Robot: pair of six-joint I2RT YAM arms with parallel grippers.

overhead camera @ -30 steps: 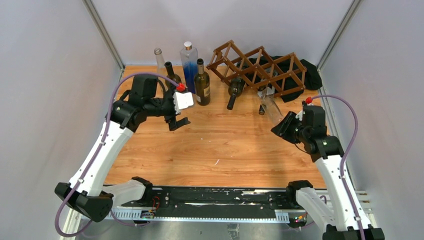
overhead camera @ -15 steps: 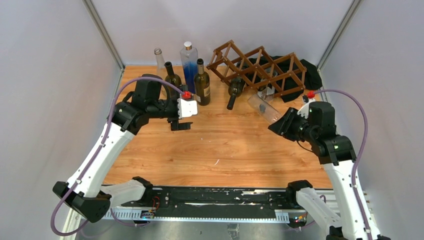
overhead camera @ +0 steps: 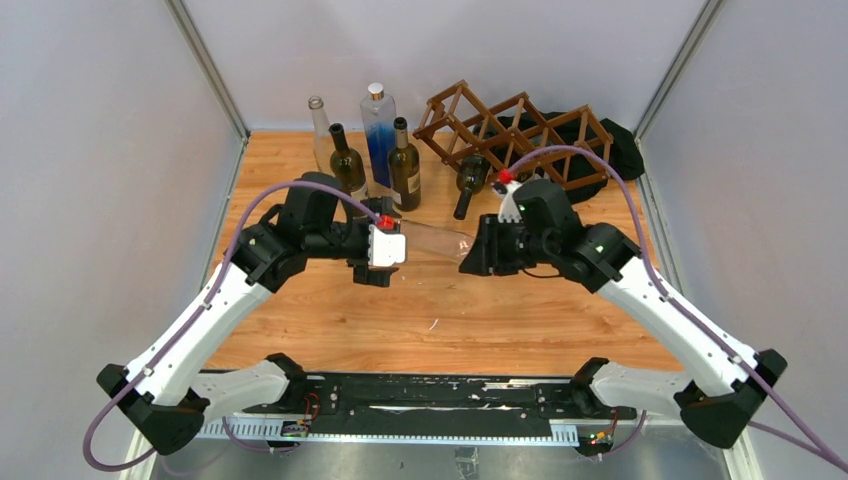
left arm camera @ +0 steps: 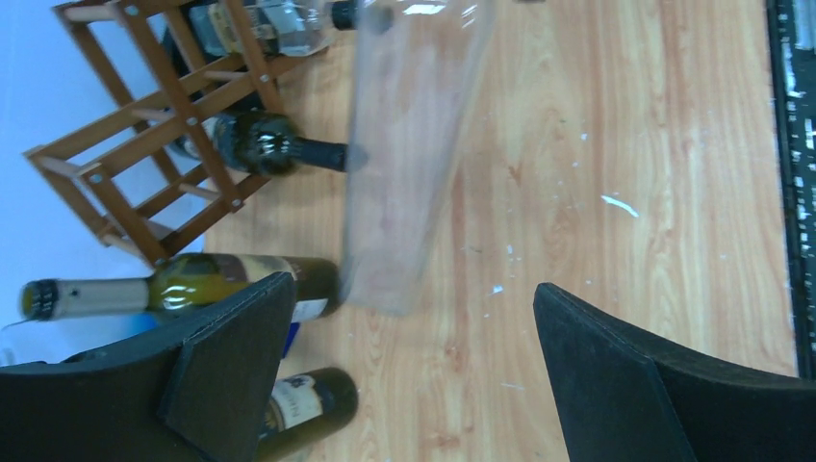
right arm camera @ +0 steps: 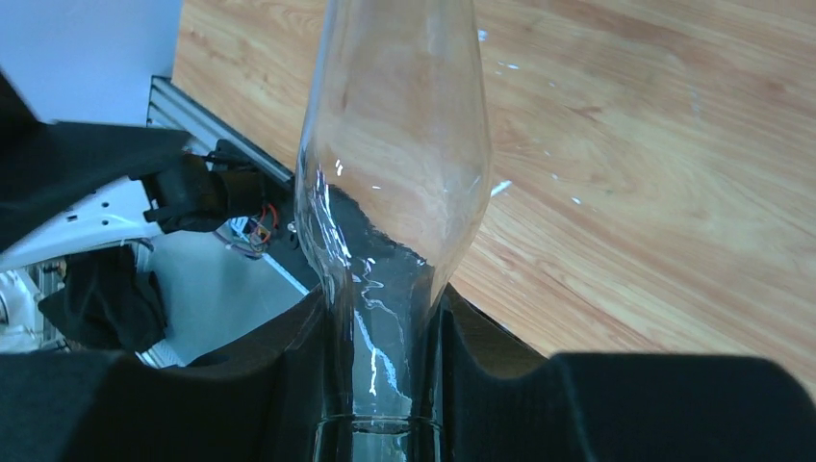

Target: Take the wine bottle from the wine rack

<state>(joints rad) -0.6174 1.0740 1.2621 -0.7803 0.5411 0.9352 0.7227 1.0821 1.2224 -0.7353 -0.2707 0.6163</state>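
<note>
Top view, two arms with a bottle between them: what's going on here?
The right claw is shut on the neck of a clear glass bottle, holding it tilted base-down above the table, off the wine rack. The bottle's base points toward the left claw, which stands wide open short of that base, not gripping: likely a handover. A dark bottle lies in the rack.
</note>
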